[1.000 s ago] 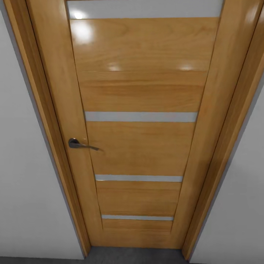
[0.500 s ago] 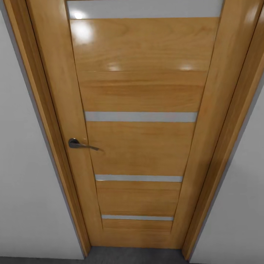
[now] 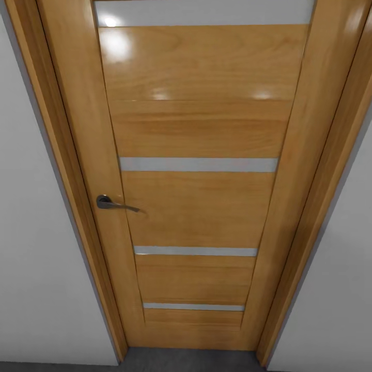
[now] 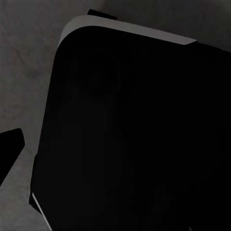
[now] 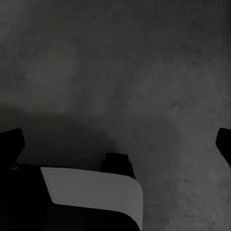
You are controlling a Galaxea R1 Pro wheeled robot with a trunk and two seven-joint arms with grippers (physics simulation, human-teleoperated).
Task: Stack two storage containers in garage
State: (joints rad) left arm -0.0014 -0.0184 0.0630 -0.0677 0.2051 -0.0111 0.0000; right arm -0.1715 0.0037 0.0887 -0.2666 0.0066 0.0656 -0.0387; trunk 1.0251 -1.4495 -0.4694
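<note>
Nothing has moved since the earlier frames: the head camera faces the same closed wooden door (image 3: 199,170) with its grey lever handle (image 3: 114,203) toward the robot's left, dark grey floor (image 3: 186,360) at its foot. Neither red-orange container is visible, so its direction from either arm cannot be judged. Right fingers (image 5: 120,139) are spread wide and hold nothing; how the left fingers (image 4: 10,147) stand is unclear.

1 door (image 3: 196,155), 1 handle (image 3: 114,203)
</note>
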